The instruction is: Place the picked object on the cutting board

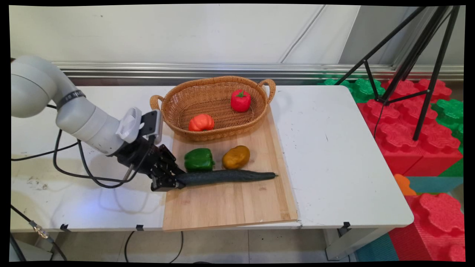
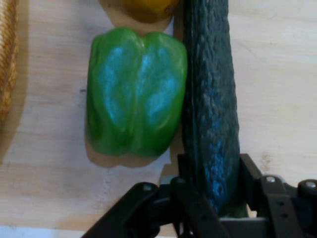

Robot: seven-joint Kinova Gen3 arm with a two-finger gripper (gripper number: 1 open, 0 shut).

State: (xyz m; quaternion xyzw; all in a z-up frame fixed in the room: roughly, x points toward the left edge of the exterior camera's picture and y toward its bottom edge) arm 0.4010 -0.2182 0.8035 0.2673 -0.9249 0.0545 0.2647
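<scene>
A long dark green cucumber (image 1: 226,176) (image 2: 210,109) lies across the wooden cutting board (image 1: 230,202). My gripper (image 1: 174,181) (image 2: 213,198) sits low at the board's left edge, shut on the cucumber's left end. The fingers (image 2: 185,191) press against both sides of it. A green bell pepper (image 1: 199,160) (image 2: 134,91) rests right beside the cucumber, touching it. A yellow-brown potato (image 1: 236,157) (image 2: 146,9) lies just past the pepper.
A wicker basket (image 1: 178,97) (image 2: 6,59) stands at the board's far end with a red pepper (image 1: 240,100) and an orange tomato (image 1: 201,122) inside. Black cables (image 1: 70,165) hang from the arm at left. A black tripod (image 1: 419,55) and foam blocks (image 1: 412,133) stand right of the table.
</scene>
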